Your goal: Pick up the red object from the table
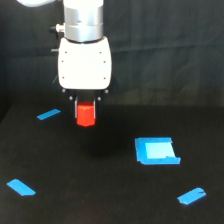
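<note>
In the exterior view, the arm is seen entering from the top of the frame, left of centre, with a silver cylindrical section above a white housing. Below the housing, the gripper (85,114) is pointed straight down. The red object (85,114) is held between the dark jaws, which are closed against its sides; its upper part is partly covered by the fingers and its lower end is left exposed. The block is seen in the upper-left-centre of the frame, and a faint darker patch is visible on the surface below it; whether the block is clear of the surface or touching it cannot be told with certainty.

The table (100,200) is shown as a flat black surface filling the lower part of the frame. A blue square patch (156,150) is placed right of centre, well apart from the gripper. A blue tape strip (48,114) is seen near the gripper, to its left. A second strip (21,187) is found at the lower left, and a third strip (191,196) at the lower right.
</note>
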Motion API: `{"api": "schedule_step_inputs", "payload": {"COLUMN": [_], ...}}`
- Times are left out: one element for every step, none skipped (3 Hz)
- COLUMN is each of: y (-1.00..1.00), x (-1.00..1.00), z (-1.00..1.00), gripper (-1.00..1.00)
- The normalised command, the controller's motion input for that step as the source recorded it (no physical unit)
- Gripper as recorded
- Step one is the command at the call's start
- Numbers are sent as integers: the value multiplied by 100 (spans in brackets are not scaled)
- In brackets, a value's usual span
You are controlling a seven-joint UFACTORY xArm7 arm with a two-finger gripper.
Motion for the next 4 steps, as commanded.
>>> {"api": "schedule_step_inputs", "payload": {"y": [9, -5, 0, 5], "x": [-2, -1, 14, 6], "z": [14, 1, -8, 8], "gripper": [-98, -100, -91, -100]}}
